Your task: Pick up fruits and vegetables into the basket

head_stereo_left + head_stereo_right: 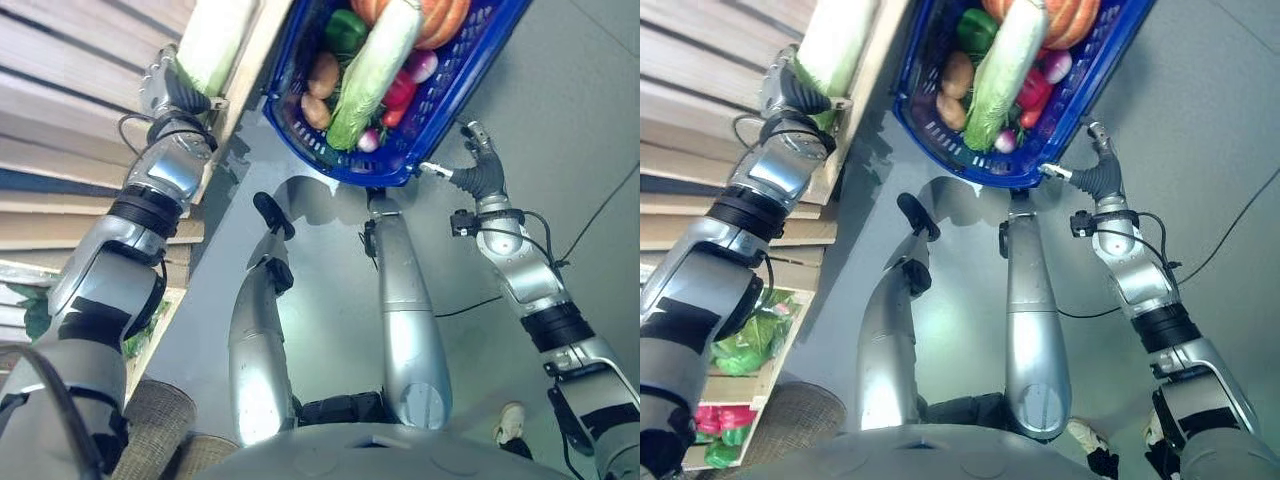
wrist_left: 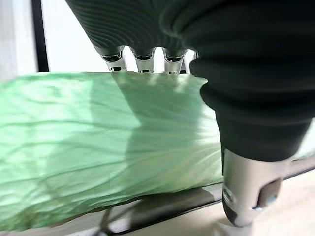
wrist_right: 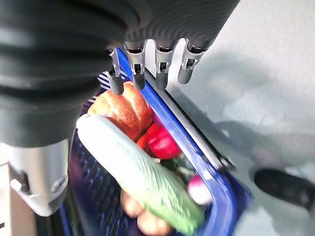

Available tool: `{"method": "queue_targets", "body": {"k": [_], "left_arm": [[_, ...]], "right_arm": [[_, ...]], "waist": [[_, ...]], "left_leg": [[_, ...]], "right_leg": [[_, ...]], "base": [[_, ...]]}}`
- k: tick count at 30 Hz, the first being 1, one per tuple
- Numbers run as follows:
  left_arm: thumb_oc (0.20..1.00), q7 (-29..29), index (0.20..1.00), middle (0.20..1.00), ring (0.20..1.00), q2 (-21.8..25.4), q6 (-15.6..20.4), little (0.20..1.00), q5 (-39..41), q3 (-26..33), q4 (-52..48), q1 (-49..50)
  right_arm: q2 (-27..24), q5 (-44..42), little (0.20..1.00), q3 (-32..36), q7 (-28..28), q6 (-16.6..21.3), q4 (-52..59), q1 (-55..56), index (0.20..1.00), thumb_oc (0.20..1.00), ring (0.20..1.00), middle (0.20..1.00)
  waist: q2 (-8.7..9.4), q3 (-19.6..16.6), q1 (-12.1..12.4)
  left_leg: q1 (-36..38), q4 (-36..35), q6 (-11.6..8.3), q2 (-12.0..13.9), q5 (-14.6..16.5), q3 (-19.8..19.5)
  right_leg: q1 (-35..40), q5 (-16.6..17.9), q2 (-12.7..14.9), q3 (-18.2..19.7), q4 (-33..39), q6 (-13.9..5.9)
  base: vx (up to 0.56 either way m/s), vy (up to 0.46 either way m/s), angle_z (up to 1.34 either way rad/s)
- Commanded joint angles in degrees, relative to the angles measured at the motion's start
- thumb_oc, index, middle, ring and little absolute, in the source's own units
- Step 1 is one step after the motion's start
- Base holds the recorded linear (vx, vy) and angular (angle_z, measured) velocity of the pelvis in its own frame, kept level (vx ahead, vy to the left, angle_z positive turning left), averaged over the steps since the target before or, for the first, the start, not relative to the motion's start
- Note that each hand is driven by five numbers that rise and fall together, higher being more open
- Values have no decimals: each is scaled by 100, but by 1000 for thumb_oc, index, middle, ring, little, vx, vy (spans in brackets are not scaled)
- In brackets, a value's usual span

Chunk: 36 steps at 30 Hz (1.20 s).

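A blue plastic basket [image 1: 470, 60] hangs over the grey floor in front of me. It holds a napa cabbage [image 1: 372, 70], an orange pumpkin [image 1: 440, 18], a green pepper [image 1: 345, 30], potatoes [image 1: 322, 75], a red pepper [image 3: 160, 142] and a radish [image 3: 199, 189]. My right hand [image 1: 480, 165] is open beside the basket's rim by the grey handle [image 3: 197, 135]. At the wooden shelf's edge my left hand [image 1: 172, 88] is open around a second napa cabbage [image 2: 98, 142], with the fingers over it and the thumb [image 2: 248, 191] under it.
Wooden slatted shelving [image 1: 60, 120] runs along the left. A lower crate holds leafy greens [image 1: 755, 340] and red produce [image 1: 720, 418]. A woven wicker object [image 1: 160, 420] sits at the lower left. Grey floor [image 1: 580, 110] spreads to the right of the basket.
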<state>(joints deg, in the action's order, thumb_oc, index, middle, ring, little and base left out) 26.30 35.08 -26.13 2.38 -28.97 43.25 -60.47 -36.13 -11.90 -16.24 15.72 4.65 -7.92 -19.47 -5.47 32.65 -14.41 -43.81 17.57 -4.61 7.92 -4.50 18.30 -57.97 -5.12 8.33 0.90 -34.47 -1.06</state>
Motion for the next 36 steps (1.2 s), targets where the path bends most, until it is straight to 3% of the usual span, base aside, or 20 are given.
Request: {"method": "queue_targets", "body": {"k": [1,9,15,17,19,28,35,36], "left_arm": [[1000,-272,1000,1000,1000,109,84,1000,438,206,586,205],[1000,-920,1000,1000,1000,220,168,1000,940,349,1744,189],[1000,-1014,1000,1000,1000,201,72,1000,1234,441,2160,261],[529,-1141,529,529,529,157,14,529,1138,442,2224,308],[200,-1164,200,200,200,119,31,200,1093,449,2253,362],[200,-1210,200,200,200,-187,268,200,1803,622,1975,720],[200,-1010,200,200,200,-263,773,200,2440,940,1514,1123],[200,-932,200,200,200,-260,1064,200,2548,1043,1263,1276]], "right_arm": [[-57,-127,1000,5,-369,327,424,278,1000,1000,1000,1000],[-120,-643,1000,-65,-522,71,639,397,1000,1000,1000,1000],[-85,-866,1000,-61,-471,-28,739,443,1000,1000,1000,1000],[-42,-925,1000,-65,-428,-29,750,461,1000,1000,1000,1000],[-23,-958,1000,-69,-399,-9,748,471,1000,1000,1000,1000],[59,-1011,1000,-51,-493,153,917,435,1000,1000,1000,1000],[94,-1152,1000,104,-862,388,1323,444,1000,1000,1000,1000],[92,-1101,1000,192,-998,482,1433,468,1000,1000,1000,1000]], "waist": [[163,-286,-327],[331,-286,-449],[390,-286,-498],[402,-286,-498],[412,-286,-498],[452,-286,-464],[382,-286,-400],[339,-286,-358]], "left_leg": [[-172,701,-252,65,567,-23],[-197,797,-265,142,588,25],[-232,853,-258,173,608,37],[-251,864,-249,169,618,31],[-251,861,-241,171,621,33],[-252,906,-174,142,689,-25],[-28,839,-148,96,697,-36],[77,810,-139,59,697,-58]], "right_leg": [[292,-180,-337,55,253,-298],[295,-187,-394,82,239,-255],[275,-205,-432,106,208,-226],[267,-209,-443,102,208,-213],[270,-206,-453,100,211,-206],[306,-240,-482,111,180,-175],[534,-297,-436,111,181,-160],[642,-307,-418,109,189,-158]], "base": [[34,21,-11],[25,-5,-7],[18,16,-6],[10,5,-6],[4,1,-2],[2,8,-1],[-5,44,1],[-10,79,2]]}}
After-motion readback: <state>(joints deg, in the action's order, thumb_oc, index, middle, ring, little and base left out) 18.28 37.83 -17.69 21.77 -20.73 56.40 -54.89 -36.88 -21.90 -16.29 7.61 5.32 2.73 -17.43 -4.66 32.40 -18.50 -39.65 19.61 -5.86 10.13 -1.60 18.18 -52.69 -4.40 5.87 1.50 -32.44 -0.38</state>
